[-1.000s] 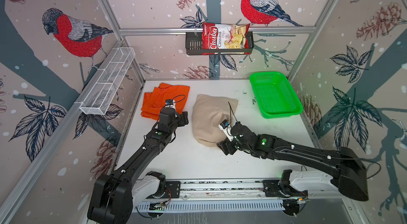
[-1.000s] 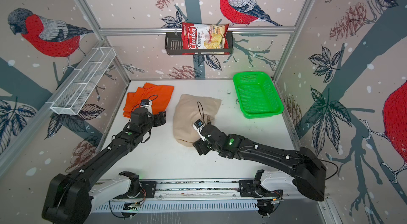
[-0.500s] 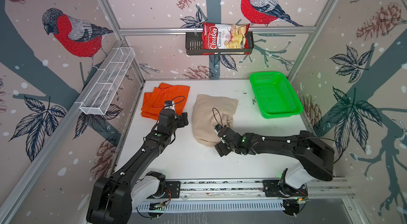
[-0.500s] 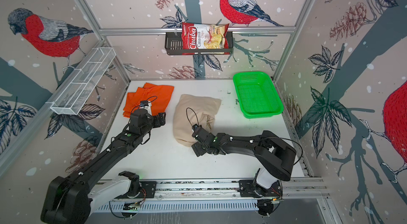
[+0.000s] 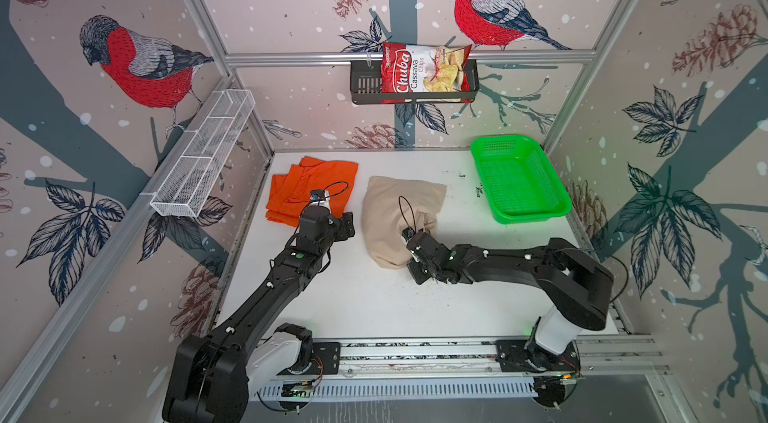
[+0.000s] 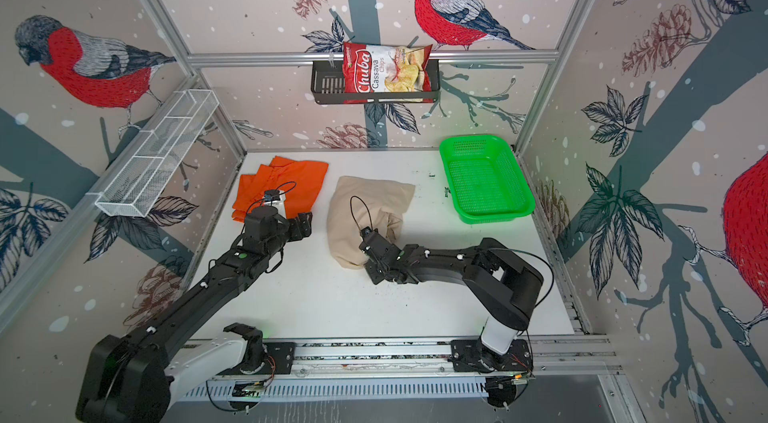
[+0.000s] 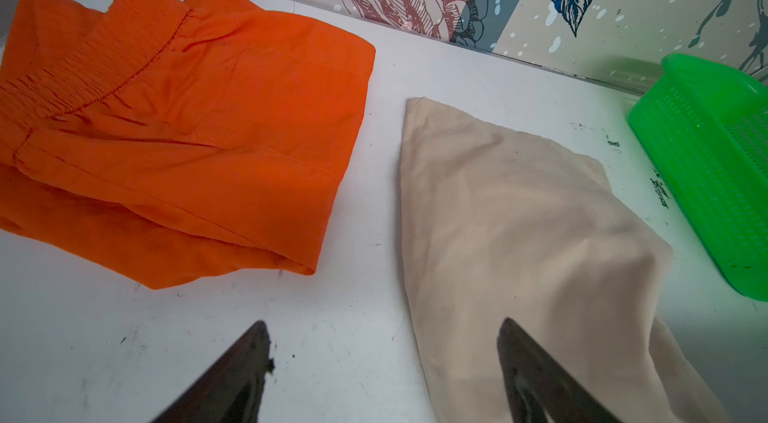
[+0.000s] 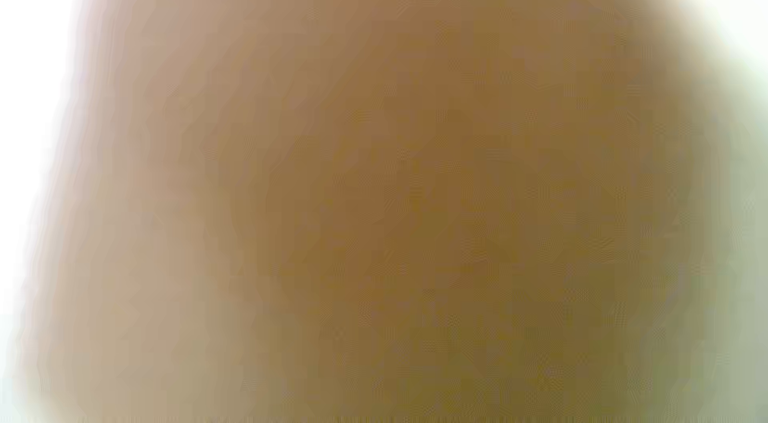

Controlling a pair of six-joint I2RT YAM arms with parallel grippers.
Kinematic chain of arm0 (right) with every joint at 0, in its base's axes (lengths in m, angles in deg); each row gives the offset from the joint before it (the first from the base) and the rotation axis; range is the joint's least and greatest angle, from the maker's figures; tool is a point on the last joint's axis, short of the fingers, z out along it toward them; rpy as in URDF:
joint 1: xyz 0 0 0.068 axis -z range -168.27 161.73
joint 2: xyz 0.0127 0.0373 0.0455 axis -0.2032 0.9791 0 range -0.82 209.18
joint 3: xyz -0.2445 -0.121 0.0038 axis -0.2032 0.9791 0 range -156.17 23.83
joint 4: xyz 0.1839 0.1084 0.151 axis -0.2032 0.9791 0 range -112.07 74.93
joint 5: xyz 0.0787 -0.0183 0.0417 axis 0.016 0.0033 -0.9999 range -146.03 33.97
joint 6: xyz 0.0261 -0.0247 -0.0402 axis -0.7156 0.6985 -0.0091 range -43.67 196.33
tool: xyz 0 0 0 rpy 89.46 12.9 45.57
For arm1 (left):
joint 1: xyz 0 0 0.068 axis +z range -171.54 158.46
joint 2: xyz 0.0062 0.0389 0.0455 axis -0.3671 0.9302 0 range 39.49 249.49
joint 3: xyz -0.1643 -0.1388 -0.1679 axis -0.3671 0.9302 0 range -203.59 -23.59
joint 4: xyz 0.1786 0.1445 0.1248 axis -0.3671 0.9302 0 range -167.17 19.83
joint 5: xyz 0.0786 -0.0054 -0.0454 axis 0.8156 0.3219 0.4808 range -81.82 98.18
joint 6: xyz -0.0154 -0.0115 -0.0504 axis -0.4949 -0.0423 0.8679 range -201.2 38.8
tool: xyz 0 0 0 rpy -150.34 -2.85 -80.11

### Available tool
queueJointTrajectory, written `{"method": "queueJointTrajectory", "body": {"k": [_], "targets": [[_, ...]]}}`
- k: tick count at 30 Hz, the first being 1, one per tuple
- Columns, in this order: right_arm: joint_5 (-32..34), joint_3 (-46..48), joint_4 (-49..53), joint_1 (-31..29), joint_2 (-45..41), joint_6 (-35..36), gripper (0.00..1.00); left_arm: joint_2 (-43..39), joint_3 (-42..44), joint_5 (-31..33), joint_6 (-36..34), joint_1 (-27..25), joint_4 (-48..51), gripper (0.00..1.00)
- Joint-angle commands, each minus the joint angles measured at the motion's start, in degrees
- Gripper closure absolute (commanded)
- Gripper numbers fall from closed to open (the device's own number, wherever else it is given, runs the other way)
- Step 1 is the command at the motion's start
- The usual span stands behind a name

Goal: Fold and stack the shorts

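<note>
Since a second ago our right gripper (image 5: 411,250) has nudged into the near edge of the beige shorts (image 5: 399,209). With only blur there, we cannot tell if it has clenched. They stretch straight ahead, away from us. The orange shorts (image 5: 311,184) lie leftward, by our splayed left gripper (image 7: 382,323).

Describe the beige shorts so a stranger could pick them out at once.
Start at the white tabletop. Near its middle, between the flatter orange shorts and the green basket, sits a bunched cloth mound: the beige shorts. They are the only pale tan piece there, puffed up where the orange pair lies flat.
</note>
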Motion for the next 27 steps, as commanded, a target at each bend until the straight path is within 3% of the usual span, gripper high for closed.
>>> {"method": "queueJointTrajectory", "body": {"k": [1,10,15,18,20,24,27], "targets": [[-5.03,-3.99,1.97,0.68,-5.79,1.88,0.92,-1.41,-0.04,-3.65,-3.38,0.09,-4.97,0.16],[-21.03,-21.55,8.33,9.61,-13.6,3.16,1.0,-9.58,-0.96,-16.13,-13.14,-0.52,-11.48,0.2],[-31.94,-29.8,3.94,12.99,-15.18,-1.14,1.0,-11.24,-3.15,-18.54,-17.45,-2.33,-10.81,0.2],[-37.71,-36.07,3.15,12.63,-14.46,-2.76,1.0,-11.44,-5.35,-13.27,-15.01,-2.47,-7.77,0.19],[-39.31,-40.51,4.84,11.27,-13.42,-2.48,1.0,-12.1,-7.11,-7.04,-12.95,-2.54,-4.27,0.19],[-43.75,-45.14,5.71,8.72,-11.94,-3.24,1.0,-14.95,-8.89,11.39,-8.22,-2.45,1.59,0.15],[-48.75,-46.65,3.85,7.96,-10.93,-5.29,1.0,-17.22,-9.43,17.04,-8.37,-2.43,3.63,0.15]]}}
